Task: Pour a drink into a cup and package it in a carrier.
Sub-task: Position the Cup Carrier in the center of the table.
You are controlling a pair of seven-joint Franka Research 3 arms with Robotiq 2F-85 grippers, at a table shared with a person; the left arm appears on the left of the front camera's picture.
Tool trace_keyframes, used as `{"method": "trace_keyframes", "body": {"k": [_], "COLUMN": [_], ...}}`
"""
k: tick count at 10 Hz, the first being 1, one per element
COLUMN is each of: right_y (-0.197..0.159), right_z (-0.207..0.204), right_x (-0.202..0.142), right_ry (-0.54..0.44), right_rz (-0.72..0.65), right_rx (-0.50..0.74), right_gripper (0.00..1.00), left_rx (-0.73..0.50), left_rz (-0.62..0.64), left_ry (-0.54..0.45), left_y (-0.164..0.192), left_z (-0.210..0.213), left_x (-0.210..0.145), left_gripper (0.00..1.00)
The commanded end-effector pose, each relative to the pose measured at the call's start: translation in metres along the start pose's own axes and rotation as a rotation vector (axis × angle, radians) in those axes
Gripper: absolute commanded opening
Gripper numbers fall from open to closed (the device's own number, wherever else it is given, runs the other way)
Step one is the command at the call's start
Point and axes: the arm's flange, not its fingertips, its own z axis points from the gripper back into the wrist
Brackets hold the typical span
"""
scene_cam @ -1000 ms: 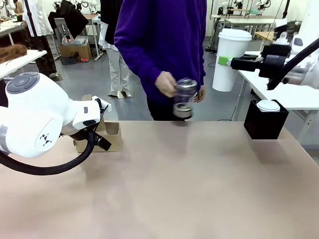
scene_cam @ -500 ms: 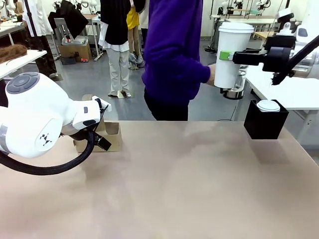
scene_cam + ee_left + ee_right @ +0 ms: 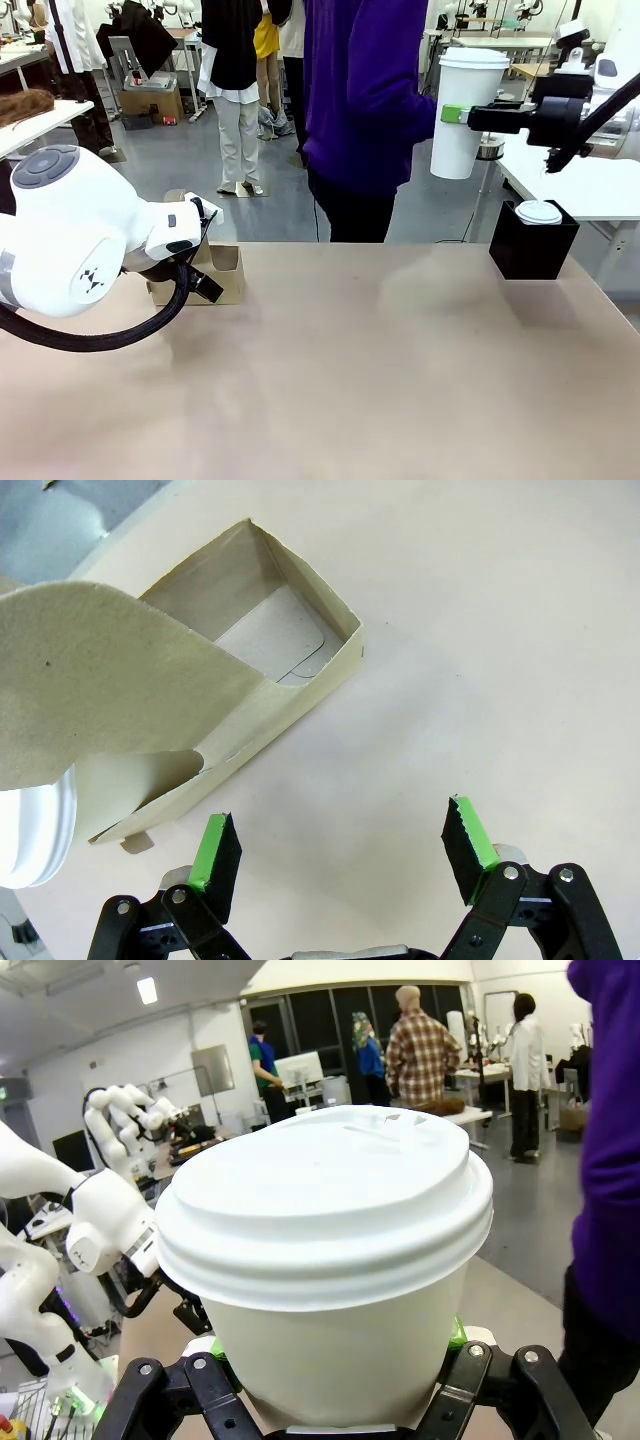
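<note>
My right gripper (image 3: 455,113) is shut on the tall white lidded cup (image 3: 462,110), held upright high above the table's far right corner. In the right wrist view the cup (image 3: 330,1250) stands between the fingers of that gripper (image 3: 335,1360). The brown cardboard carrier (image 3: 222,277) sits at the far left of the table, partly behind my left arm (image 3: 80,240). My left gripper (image 3: 342,845) hangs open just above the table beside the carrier (image 3: 250,680), holding nothing. The drink is out of view.
A person in a purple top (image 3: 365,100) stands at the far edge, close to the held cup. A black box (image 3: 532,248) with white lids in it sits at the far right. A white ribbed rim (image 3: 35,825) shows by the carrier.
The person has stepped from the middle toward the right, and the glass pitcher in their hands is now partly hidden behind the held cup. My right gripper has lifted the cup slightly. The left arm is still.
</note>
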Motion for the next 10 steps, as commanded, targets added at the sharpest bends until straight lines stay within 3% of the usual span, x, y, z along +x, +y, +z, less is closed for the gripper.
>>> {"method": "trace_keyframes", "body": {"k": [1, 7, 10], "right_y": [0.002, 0.002, 0.002], "right_z": [-0.001, -0.001, -0.001], "right_x": [0.004, 0.004, 0.004], "right_ry": [-0.002, -0.002, -0.002], "right_rz": [0.007, 0.007, 0.007], "right_rx": [0.002, 0.002, 0.002], "right_gripper": [0.8, 0.8, 0.8], "left_rx": [-0.001, 0.0, 0.043], "left_rz": [0.001, 0.0, 0.114], "left_ry": [0.0, 0.0, 0.014], "left_y": [0.0, 0.0, -0.003], "left_z": [0.0, 0.0, 0.065], "left_x": [0.0, 0.0, 0.031], "left_gripper": [1.0, 1.0, 1.0]}}
